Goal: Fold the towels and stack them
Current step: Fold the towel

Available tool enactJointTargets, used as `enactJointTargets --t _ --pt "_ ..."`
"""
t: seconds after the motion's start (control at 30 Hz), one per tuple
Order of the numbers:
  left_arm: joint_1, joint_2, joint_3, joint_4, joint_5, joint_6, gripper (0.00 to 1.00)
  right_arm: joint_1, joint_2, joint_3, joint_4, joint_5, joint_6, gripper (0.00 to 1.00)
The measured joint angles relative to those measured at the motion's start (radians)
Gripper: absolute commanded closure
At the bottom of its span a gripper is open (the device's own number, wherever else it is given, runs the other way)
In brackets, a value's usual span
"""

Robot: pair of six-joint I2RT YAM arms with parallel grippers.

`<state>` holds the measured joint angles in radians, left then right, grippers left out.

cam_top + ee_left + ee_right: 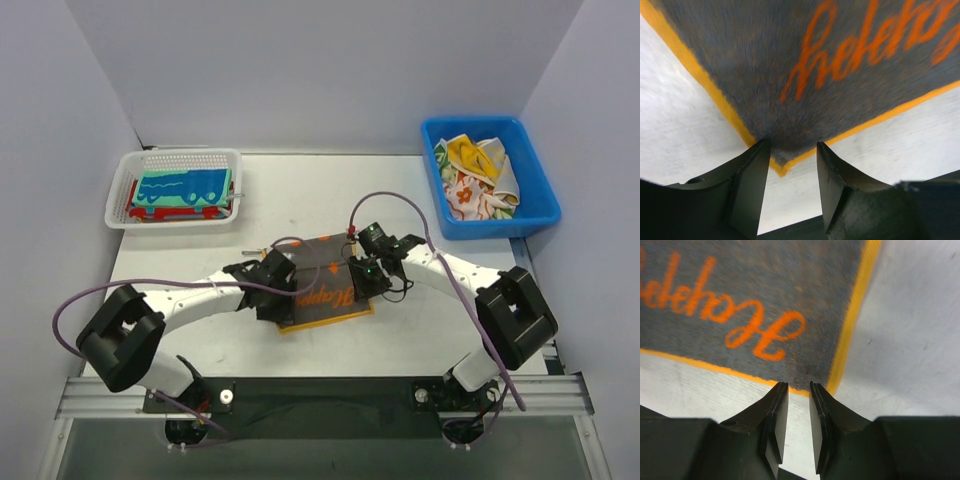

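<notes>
White mesh basket [120,205] sits far left on my overhead feed, a teal towel [185,185] folded on top of a red-and-blue one [175,212] inside it. Moving to the middle of the table [300,190], the grey towel [322,285] with orange border and lettering lies flat between both arms. My left gripper [791,150] is low at its near left corner, fingers [752,175] spread, and the corner points into the gap without touching either pad. My right gripper [799,387] is at the near right corner, fingers drawn almost together with only a thin slit between them and no cloth visibly in it. Far right, the blue bin [535,170] holds a yellow towel [470,155] and a floral white one [465,195], crumpled together.
</notes>
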<state>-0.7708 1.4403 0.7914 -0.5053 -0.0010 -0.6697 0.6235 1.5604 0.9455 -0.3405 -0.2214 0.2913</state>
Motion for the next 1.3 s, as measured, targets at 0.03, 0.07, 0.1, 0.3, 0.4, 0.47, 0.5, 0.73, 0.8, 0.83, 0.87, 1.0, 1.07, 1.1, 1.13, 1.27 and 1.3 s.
enactJointTargets --t 0.03,0.07,0.1,0.3,0.4,0.47,0.5,0.73,0.8,0.83,0.87,1.0,1.07,1.1,1.13,1.27,1.3 --pt "-0.006 0.011 -0.021 0.002 0.012 -0.003 0.50 0.000 0.002 -0.020 0.002 -0.006 0.006 0.76" --pt "-0.009 0.017 -0.034 0.006 0.027 -0.008 0.51 0.000 0.005 -0.040 0.002 -0.009 0.015 0.76" --pt "-0.008 0.013 -0.035 0.012 0.035 -0.007 0.51 -0.001 0.006 -0.058 0.002 -0.014 0.023 0.76" --pt "-0.027 0.002 -0.047 0.027 0.059 -0.008 0.46 -0.015 -0.036 -0.180 0.021 -0.071 0.078 0.76" --pt "-0.058 -0.037 -0.055 0.003 0.063 -0.014 0.37 -0.015 -0.127 -0.228 -0.004 -0.072 0.097 0.73" --pt "-0.068 -0.088 -0.052 -0.017 0.058 -0.020 0.35 -0.016 -0.195 -0.221 -0.025 -0.071 0.106 0.69" --pt "-0.068 -0.116 -0.044 -0.029 0.053 -0.022 0.35 -0.018 -0.224 -0.204 -0.029 -0.070 0.110 0.66" --pt "0.068 -0.204 0.073 0.100 -0.008 -0.018 0.40 -0.048 -0.246 -0.018 0.183 -0.056 0.188 0.28" --pt "0.171 -0.190 0.063 0.205 0.011 -0.029 0.43 -0.056 -0.190 0.003 0.316 -0.057 0.231 0.25" --pt "0.219 -0.174 0.055 0.259 0.021 -0.035 0.44 -0.063 -0.151 0.015 0.378 -0.059 0.252 0.24" --pt "0.261 -0.149 0.050 0.308 0.035 -0.040 0.44 -0.068 -0.104 0.024 0.450 -0.063 0.276 0.23" --pt "0.343 0.002 0.047 0.475 0.102 -0.058 0.51 -0.076 0.097 0.046 0.684 -0.079 0.365 0.16" --pt "0.354 0.082 0.047 0.526 0.131 -0.061 0.54 -0.080 0.179 0.047 0.770 -0.088 0.397 0.16" --pt "0.356 0.117 0.047 0.546 0.143 -0.063 0.57 -0.080 0.214 0.047 0.805 -0.093 0.412 0.16" --pt "0.359 0.147 0.047 0.566 0.153 -0.065 0.59 -0.080 0.246 0.048 0.840 -0.099 0.422 0.16" --pt "0.374 0.225 0.025 0.653 0.168 -0.081 0.64 -0.088 0.356 0.055 0.996 -0.128 0.468 0.15" --pt "0.381 0.235 0.010 0.679 0.168 -0.085 0.65 -0.089 0.382 0.057 1.037 -0.135 0.480 0.15"
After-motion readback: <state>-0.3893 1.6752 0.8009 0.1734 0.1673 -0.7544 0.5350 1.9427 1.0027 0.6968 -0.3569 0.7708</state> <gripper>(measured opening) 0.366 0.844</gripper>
